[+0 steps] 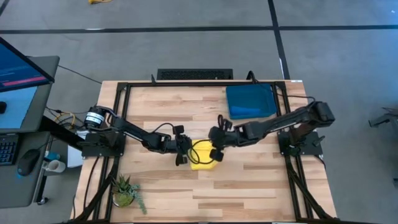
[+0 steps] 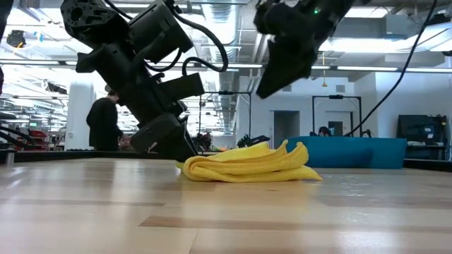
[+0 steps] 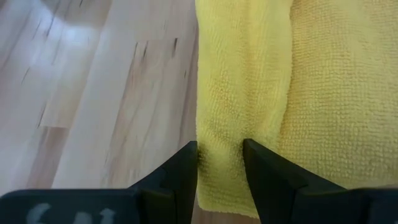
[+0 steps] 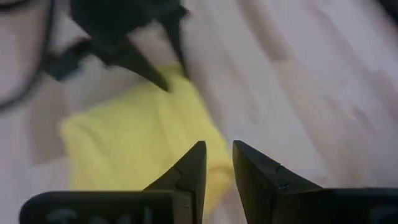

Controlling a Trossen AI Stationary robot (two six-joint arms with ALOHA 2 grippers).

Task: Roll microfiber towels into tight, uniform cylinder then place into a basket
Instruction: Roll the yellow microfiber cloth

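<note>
The yellow towel [image 1: 203, 155] lay bunched at mid-surface [image 1: 249, 186] — its left edge pinched in the left end effector [image 3: 221, 163], the right end effector [image 4: 217, 163] above its right side, parted and empty — basket [image 1: 251, 101] beyond the right arm

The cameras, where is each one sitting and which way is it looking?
High view: above the table, looking straight down; both arms, the yellow towel and the blue bin show.
Low view: at tabletop height, looking across into the room; both arms come down from above.
Left wrist view: on the left arm, looking past the left pincer, whose fingers sit on either side of the towel's folded edge.
Right wrist view: on the right arm; the right pincer is above the towel.
All four share the yellow towel.
</note>
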